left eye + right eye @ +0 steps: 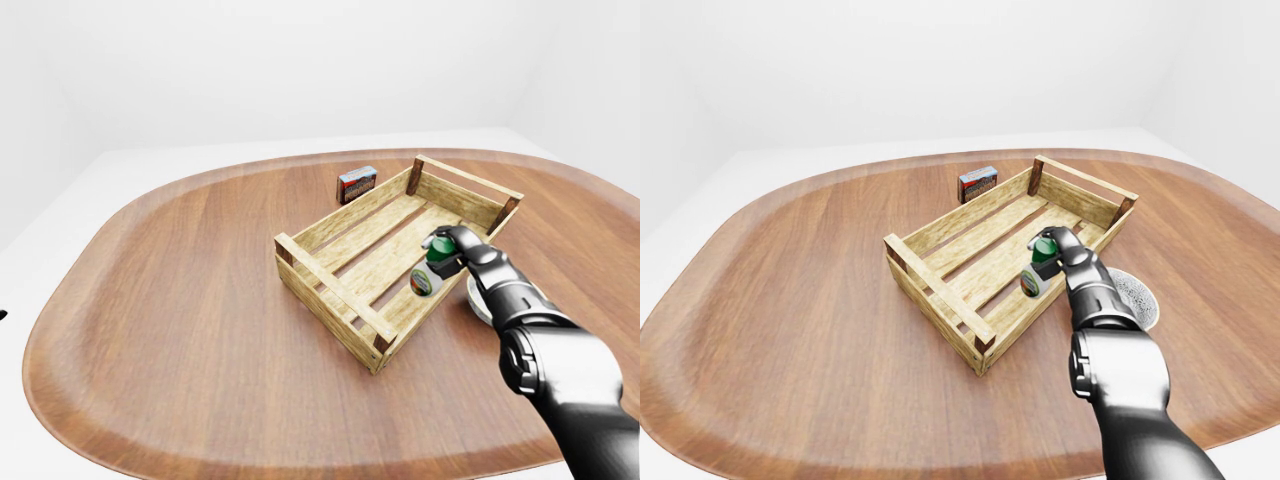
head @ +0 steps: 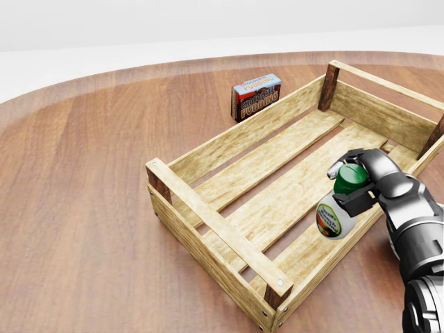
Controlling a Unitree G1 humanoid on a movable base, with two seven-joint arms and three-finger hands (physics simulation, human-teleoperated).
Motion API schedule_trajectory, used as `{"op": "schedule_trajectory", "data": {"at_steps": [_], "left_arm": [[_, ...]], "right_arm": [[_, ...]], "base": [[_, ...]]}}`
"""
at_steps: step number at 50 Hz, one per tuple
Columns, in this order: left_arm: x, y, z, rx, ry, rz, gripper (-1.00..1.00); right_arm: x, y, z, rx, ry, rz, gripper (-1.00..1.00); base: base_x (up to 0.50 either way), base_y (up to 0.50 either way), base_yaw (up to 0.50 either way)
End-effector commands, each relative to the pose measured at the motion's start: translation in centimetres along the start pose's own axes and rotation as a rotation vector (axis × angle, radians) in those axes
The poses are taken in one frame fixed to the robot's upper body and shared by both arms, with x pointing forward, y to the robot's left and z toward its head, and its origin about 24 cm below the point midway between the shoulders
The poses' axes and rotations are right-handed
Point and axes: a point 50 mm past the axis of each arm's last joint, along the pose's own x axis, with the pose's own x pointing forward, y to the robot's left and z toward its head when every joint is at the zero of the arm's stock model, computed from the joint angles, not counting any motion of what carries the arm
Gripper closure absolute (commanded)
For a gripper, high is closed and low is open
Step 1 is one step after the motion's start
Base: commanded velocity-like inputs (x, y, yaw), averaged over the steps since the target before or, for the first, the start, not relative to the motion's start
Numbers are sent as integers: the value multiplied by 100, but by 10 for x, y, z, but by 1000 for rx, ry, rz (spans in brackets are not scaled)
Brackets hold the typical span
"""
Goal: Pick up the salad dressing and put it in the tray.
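One bottle [image 2: 336,216], one tray [image 2: 208,215], one box [image 2: 256,96], one plate [image 1: 1137,297], and one hand in view, the right [image 2: 368,182]; the left hand does not show.

The right hand comes in from the lower right of the head view. Its fingers [image 2: 340,168] are curled closed around the bottle's green cap, gripping it. The bottle hangs from that grip, tilted, its white body and labelled base pointing down and to the left. It sits at the right centre of the head view, over the tray's slats just inside the long rail nearest the arm; whether it touches the slats cannot be told.

The tray is a slatted wooden crate lying diagonally across the table [image 2: 83,208]. The box stands beyond the tray's far long side, at upper centre. The plate lies on the table beside the tray, partly hidden by the arm in the right-eye view.
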Motion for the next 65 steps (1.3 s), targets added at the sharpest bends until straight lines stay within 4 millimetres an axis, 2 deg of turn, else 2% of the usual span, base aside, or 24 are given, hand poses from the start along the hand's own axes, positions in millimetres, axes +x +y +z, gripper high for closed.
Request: {"op": "schedule_trajectory", "data": {"at_steps": [1,9,35,36,37,59,63,65], "left_arm": [[0,0,1,-1,-6,0,-100],[0,0,2,-1,-10,2,-100],[-1,-1,1,-3,-3,-2,-100],[-1,-1,1,-2,-3,-2,-100],[-1,-1,1,-3,-5,-1,-100],[-1,-1,-1,-1,3,-3,-100],[-1,-1,1,-2,-3,-3,-100],[-1,-2,1,-3,-3,-4,-100]], "right_arm": [[0,-5,4,92,-27,-42,100],[0,-1,12,84,-43,-31,100],[0,1,3,81,-20,-32,100],[0,0,4,66,-21,-52,81],[0,0,5,77,-25,-43,-100],[1,10,-5,78,0,-6,-100],[1,5,4,64,-22,-4,-100],[-1,-6,21,53,-64,-19,-100]], "base": [[0,0,0],[0,0,0],[0,0,0],[0,0,0],[0,0,0],[0,0,0],[0,0,0],[0,0,0]]}}
